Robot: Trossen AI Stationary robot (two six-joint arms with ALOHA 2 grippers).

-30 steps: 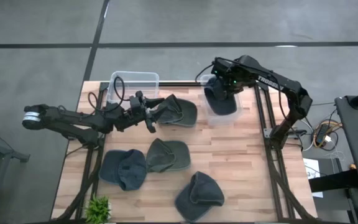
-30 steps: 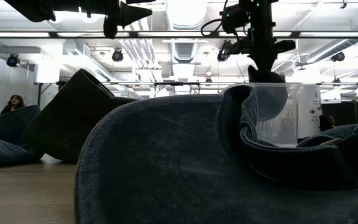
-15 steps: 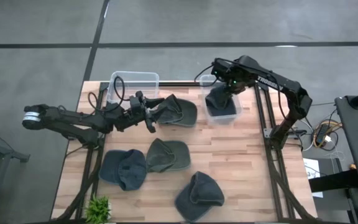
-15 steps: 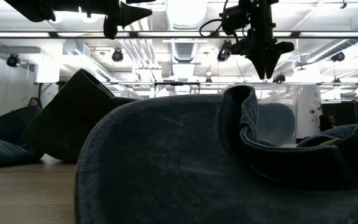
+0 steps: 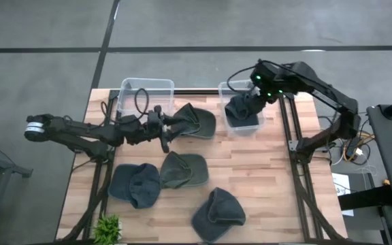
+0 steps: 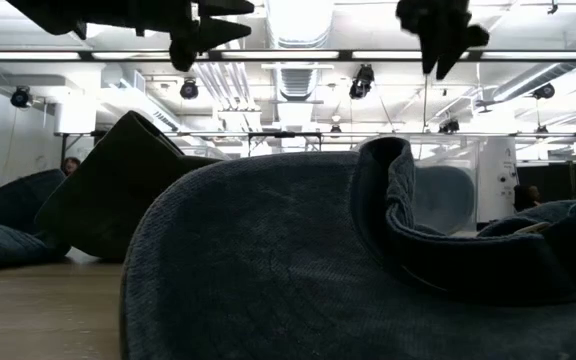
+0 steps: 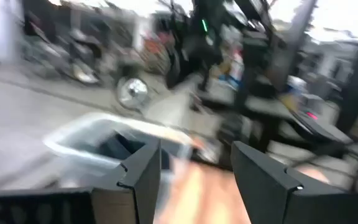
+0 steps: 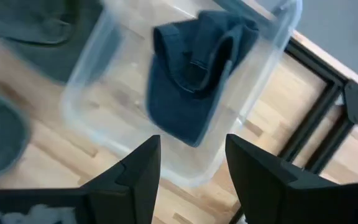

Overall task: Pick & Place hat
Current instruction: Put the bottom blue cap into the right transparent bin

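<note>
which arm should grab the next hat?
Left, probably. Its gripper is open right beside the hat at the table's far edge, near the empty bin. The right gripper is open above the other bin, where a blue hat lies.

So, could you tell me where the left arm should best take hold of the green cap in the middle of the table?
Probably at the crown of the green cap, coming straight down from above. It lies flat and right against the blue hat on its left, and the soft crown bunches more readily than the flat brim. The left claw is open nearby.
</note>
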